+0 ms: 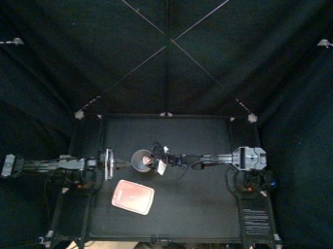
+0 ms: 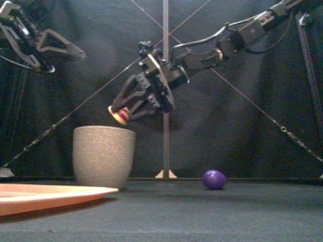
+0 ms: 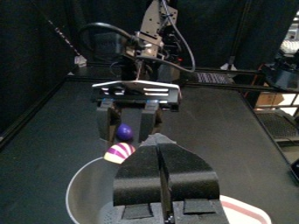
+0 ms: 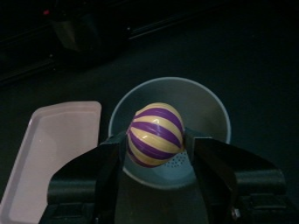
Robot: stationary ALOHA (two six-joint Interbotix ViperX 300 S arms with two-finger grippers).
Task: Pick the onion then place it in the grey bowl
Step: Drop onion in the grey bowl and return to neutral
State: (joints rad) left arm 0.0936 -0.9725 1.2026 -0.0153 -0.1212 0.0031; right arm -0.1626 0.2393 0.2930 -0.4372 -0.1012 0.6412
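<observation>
One onion (image 4: pixel 160 133) lengthwise in right pincer (image 4: pixel 159 150).

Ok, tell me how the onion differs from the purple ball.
The onion is striped purple and cream; the ball is plain purple. The onion hangs in the right gripper over the grey bowl; the ball lies on the table. Both are rounded.

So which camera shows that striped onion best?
The right wrist view: the onion fills its middle, stripes clear, between the jaws over the grey bowl. The left wrist view shows it small; front, a sliver; top, nothing clear.
</observation>
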